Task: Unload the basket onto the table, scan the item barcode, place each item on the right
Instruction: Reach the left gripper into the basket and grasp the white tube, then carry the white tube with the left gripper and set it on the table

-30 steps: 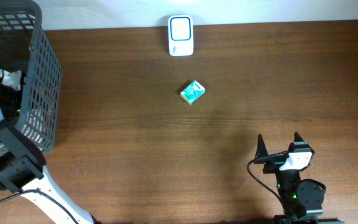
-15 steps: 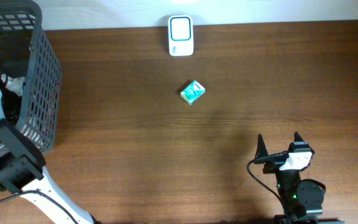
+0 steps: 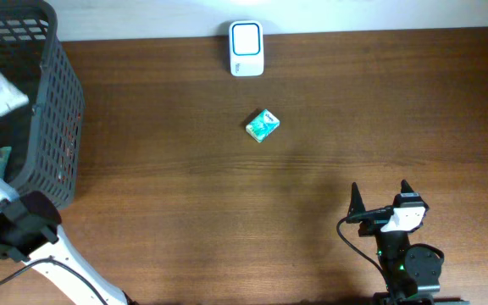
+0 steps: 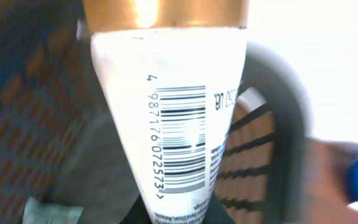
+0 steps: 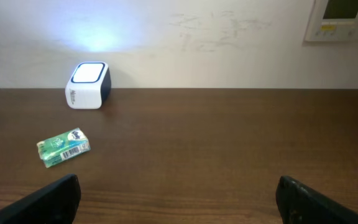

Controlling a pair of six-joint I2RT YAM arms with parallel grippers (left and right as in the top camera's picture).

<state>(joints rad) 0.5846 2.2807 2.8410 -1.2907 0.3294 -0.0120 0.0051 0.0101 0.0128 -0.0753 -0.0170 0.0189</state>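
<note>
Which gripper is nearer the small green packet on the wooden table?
Right. The right gripper is diagonally toward the robot from the small green packet; the left gripper is far off at the dark mesh basket, gripping a gold-capped white tube.

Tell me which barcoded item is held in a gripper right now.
The white tube with the gold cap, clamped in the left gripper by the basket; the green packet lies free on the table, untouched.
</note>
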